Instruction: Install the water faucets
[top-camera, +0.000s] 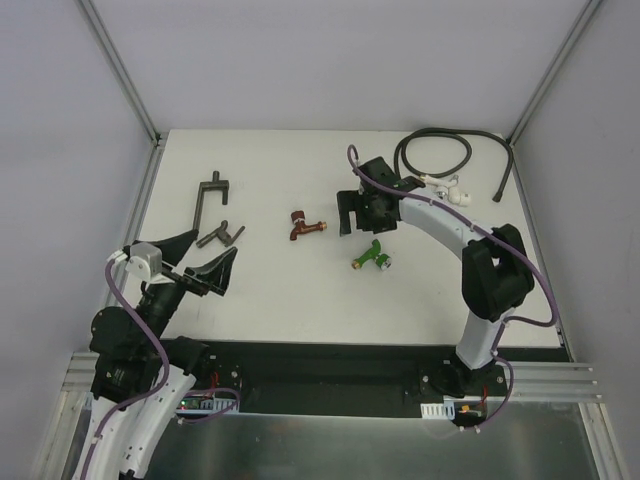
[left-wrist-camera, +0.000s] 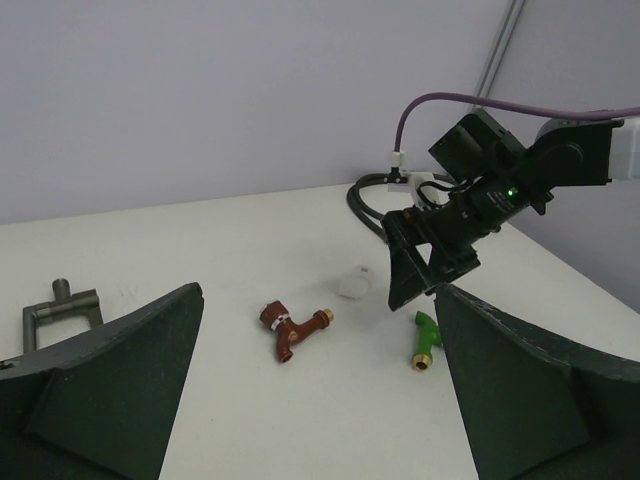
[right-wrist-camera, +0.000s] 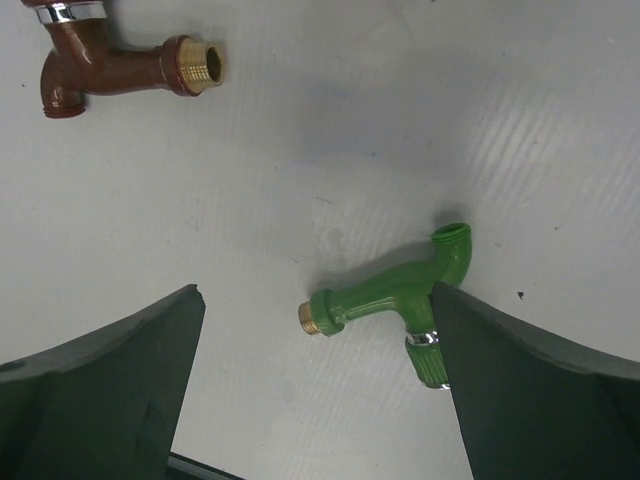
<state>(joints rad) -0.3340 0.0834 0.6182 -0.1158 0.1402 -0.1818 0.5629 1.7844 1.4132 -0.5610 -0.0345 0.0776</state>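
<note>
Both grippers are spread wide and hold nothing.

In the top view, the right gripper (top-camera: 352, 212) points down over the middle of the table (top-camera: 280, 300). The green tap (top-camera: 372, 258) lies flat at about 5 o'clock from it, close by and clear of the fingers. The red tap (top-camera: 305, 226) lies flat at about 9 o'clock from the same gripper. The two taps are apart, the green one at 4 o'clock of the red.

In the right wrist view, the green tap (right-wrist-camera: 400, 295) sits in the gap of the right gripper (right-wrist-camera: 316, 292), toward the 3 o'clock finger. That finger covers part of its handle. Its threaded end points to 9 o'clock and its spout to 1 o'clock. The red tap (right-wrist-camera: 110, 65) is up at 11 o'clock, outside the gap, with its brass end pointing to 3 o'clock.

The left gripper (top-camera: 200, 258) hangs near the table's 9 o'clock edge, well apart from both taps. The red tap is between 2 and 3 o'clock from it. In the left wrist view, the red tap (left-wrist-camera: 292, 326) and the green tap (left-wrist-camera: 425, 342) lie ahead of the left gripper (left-wrist-camera: 318, 300).

A black hose (top-camera: 432, 150) curls at the table's 1 o'clock corner, and a grey bracket (top-camera: 210, 205) lies at 10 o'clock.
</note>
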